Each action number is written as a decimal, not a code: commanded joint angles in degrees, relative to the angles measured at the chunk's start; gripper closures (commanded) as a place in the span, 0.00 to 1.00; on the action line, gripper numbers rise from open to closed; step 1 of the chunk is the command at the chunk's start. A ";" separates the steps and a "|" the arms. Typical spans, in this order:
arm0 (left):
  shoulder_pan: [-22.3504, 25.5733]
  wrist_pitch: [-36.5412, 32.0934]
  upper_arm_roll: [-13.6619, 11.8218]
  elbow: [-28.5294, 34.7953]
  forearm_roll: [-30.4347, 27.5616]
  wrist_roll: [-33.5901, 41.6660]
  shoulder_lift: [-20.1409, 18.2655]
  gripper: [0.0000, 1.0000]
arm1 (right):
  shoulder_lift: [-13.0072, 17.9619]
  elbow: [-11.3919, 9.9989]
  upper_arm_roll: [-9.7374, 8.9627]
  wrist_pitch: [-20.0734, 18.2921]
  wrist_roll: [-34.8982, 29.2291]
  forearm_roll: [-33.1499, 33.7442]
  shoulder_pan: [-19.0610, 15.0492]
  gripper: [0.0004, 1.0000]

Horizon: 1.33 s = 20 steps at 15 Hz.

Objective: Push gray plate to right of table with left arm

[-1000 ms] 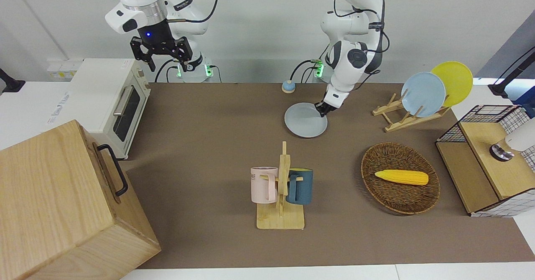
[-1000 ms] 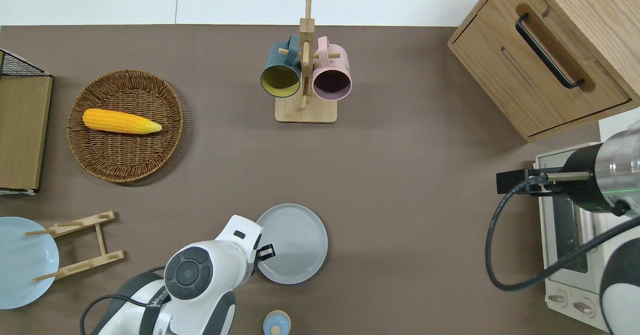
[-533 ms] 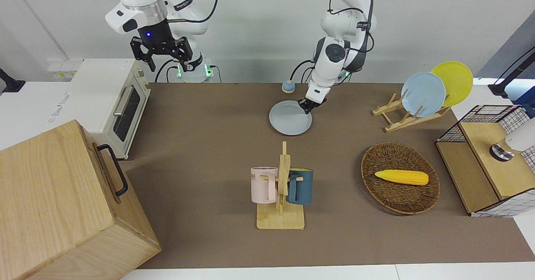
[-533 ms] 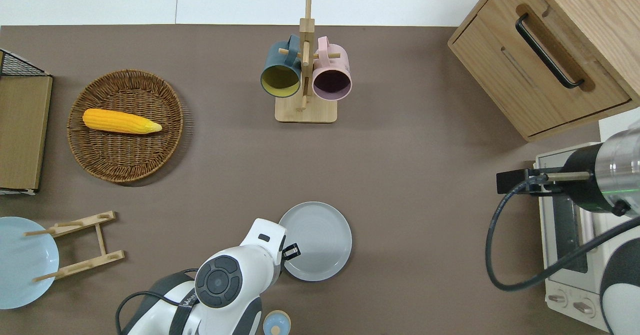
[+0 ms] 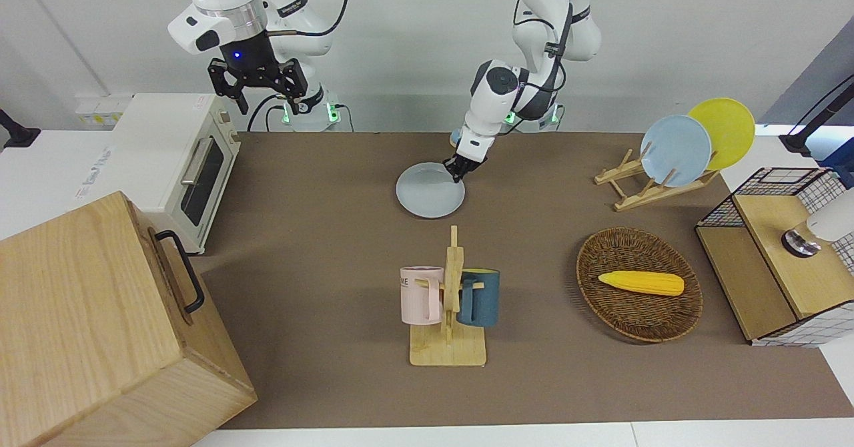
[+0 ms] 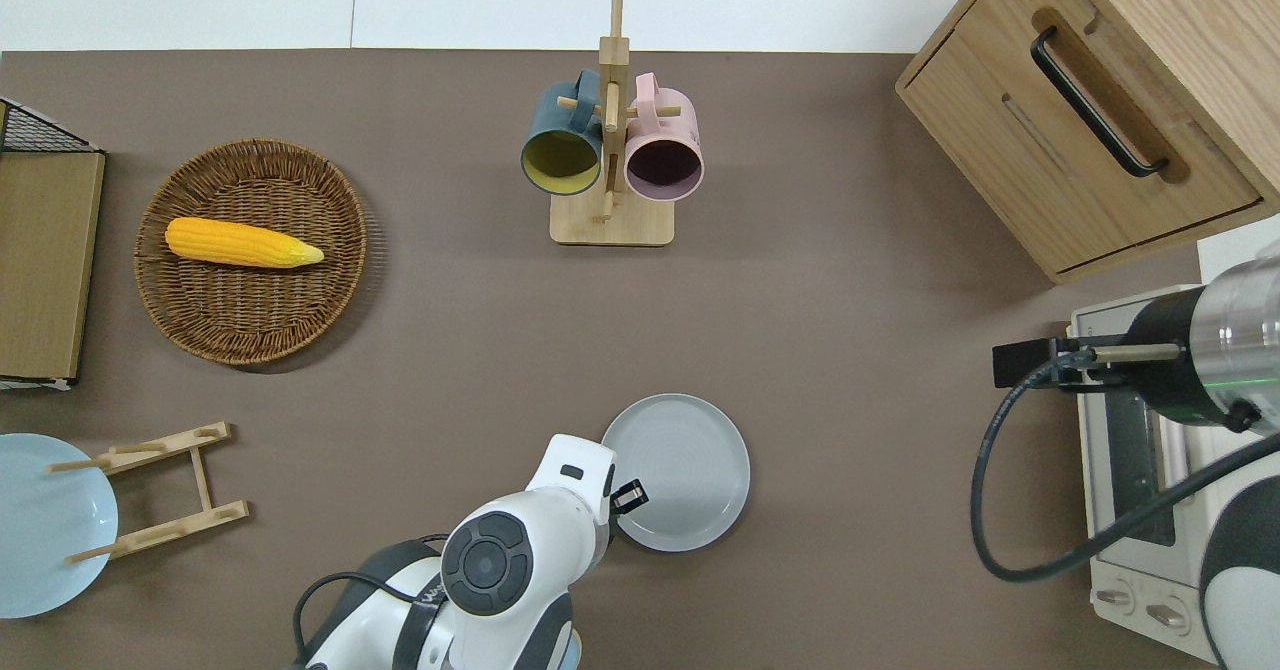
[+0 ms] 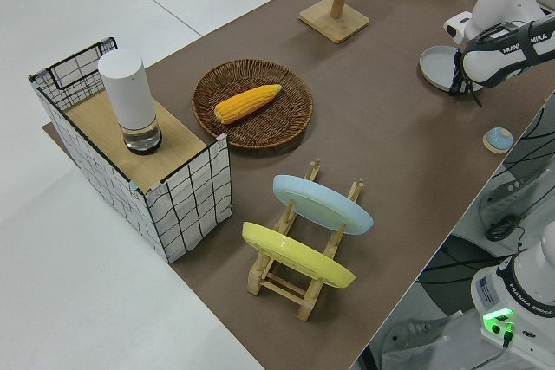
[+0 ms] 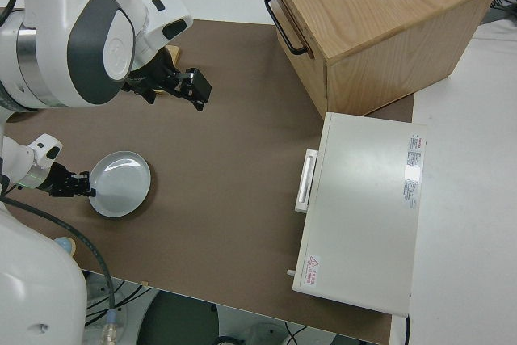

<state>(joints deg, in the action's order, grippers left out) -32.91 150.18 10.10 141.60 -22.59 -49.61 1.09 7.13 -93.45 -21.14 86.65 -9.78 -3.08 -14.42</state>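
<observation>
The gray plate (image 5: 427, 200) lies flat on the brown table (image 5: 320, 187), nearer to the robots than the mug rack; it also shows in the overhead view (image 6: 685, 465). My left gripper (image 5: 459, 169) is low at the table, its tip touching the plate's rim on the side toward the left arm's end; it shows in the overhead view (image 6: 628, 496) and the right side view (image 8: 74, 185). Its fingers look shut and hold the plate's rim. My right gripper (image 5: 257, 93) is parked, fingers open and empty.
A wooden rack with a pink and a blue mug (image 5: 448, 300) stands mid-table. A wicker basket with a corn cob (image 5: 639, 292) and a rack with sky-blue and yellow plates (image 5: 674, 150) are toward the left arm's end. A toaster oven (image 5: 180, 160) and wooden cabinet (image 5: 100, 327) are toward the right arm's end.
My left gripper has slid along the table toward the right arm's end, and the gray plate has moved that way with it, staying against the tip. The right arm has not moved.
</observation>
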 commanded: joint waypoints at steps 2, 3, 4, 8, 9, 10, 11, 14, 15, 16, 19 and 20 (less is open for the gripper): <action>-5.14 0.99 -1.57 -5.80 -1.14 -4.70 5.58 1.00 | 1.57 -1.56 -0.83 0.01 -0.59 -1.23 -1.40 0.00; -5.84 0.99 -2.18 -6.33 -1.14 -4.79 5.85 1.00 | 1.57 -1.56 -0.83 0.01 -0.59 -1.23 -1.40 0.00; -6.81 0.99 -2.88 -6.51 -1.14 -4.79 6.11 1.00 | 1.57 -1.56 -0.83 0.01 -0.59 -1.23 -1.40 0.00; -10.15 1.08 -5.52 -7.21 -1.14 -4.79 6.29 1.00 | 1.57 -1.56 -0.83 0.01 -0.59 -1.23 -1.40 0.00; -10.50 1.08 -5.61 -7.74 -1.14 -4.79 6.90 1.00 | 1.57 -1.56 -0.83 0.01 -0.59 -1.23 -1.40 0.00; -10.86 1.08 -5.70 -8.53 -1.23 -4.79 7.51 1.00 | 1.57 -1.56 -0.83 0.01 -0.59 -1.23 -1.40 0.00; -11.56 1.52 -5.79 -9.23 -1.23 -4.88 8.30 1.00 | 1.57 -1.56 -0.83 0.01 -0.59 -1.23 -1.40 0.00; -13.23 4.50 -6.49 -9.94 -2.10 -5.14 10.50 1.00 | 1.57 -1.56 -0.83 -0.07 -0.59 -1.23 -1.40 0.00; -13.67 4.77 -6.49 -10.29 -2.46 -5.14 10.85 0.97 | 1.57 -1.56 -0.83 0.01 -0.59 -1.23 -1.40 0.00; -13.76 4.77 -6.49 -10.64 -2.46 -5.05 11.03 0.88 | 1.57 -1.56 -0.83 0.01 -0.59 -1.23 -1.40 0.00; -12.97 4.68 -6.32 -10.73 -2.20 -3.92 11.03 0.50 | 1.57 -1.56 -0.83 0.01 -0.59 -1.23 -1.40 0.00; -12.62 4.60 -6.06 -10.73 -2.02 -3.82 11.30 0.34 | 1.57 -1.56 -0.83 -0.07 -0.59 -1.23 -1.40 0.00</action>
<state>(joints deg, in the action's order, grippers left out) -44.97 153.80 4.79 131.89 -23.81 -54.22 9.92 7.13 -93.45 -21.14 86.65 -9.79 -3.08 -14.42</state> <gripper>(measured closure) 0.687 0.004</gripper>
